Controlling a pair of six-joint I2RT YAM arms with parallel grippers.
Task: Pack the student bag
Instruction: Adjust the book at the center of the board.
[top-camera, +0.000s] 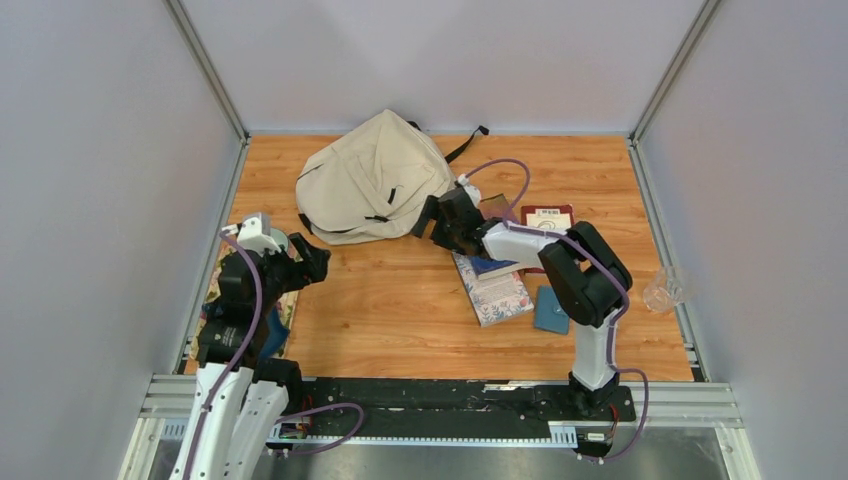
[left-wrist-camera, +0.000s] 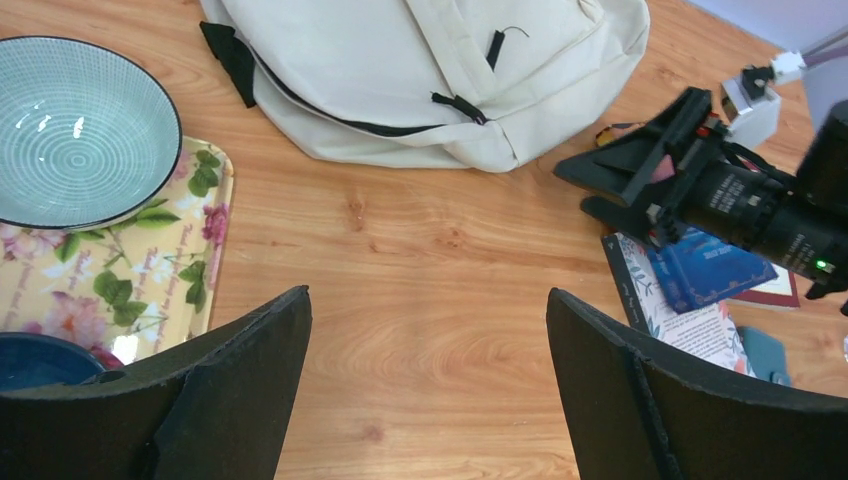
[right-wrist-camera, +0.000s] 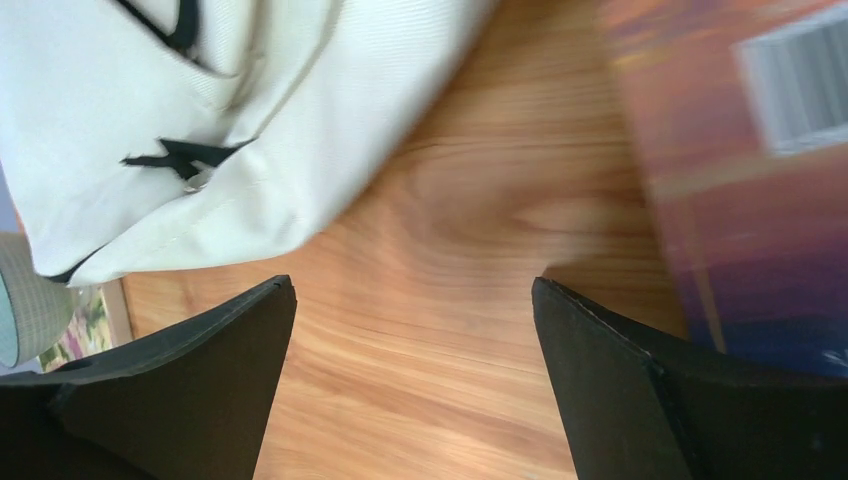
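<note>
The large cream-beige soft fabric backpack, the student bag, is lying flat at the far middle of the wooden table. Its black zips appear to be running closed, and nothing is showing inside it.

The right gripper is hovering over bare wood just beside the bag's near right corner, with its jaws spread and nothing between them. The left gripper is also standing wide apart and empty, near the tray.

If the right fingers are pinching loose cloth rather than a zip pull, the soft bag is likely to slide or bunch instead of opening. The right forearm is also hanging over the books and may scatter them.

The rectangular floral tray is carrying a pale blue-green ribbed ceramic bowl and a dark blue bowl. Both are looking empty.

On the right, a floral-covered notebook is lying under a dark blue book, near a maroon book and a small teal notebook.
</note>
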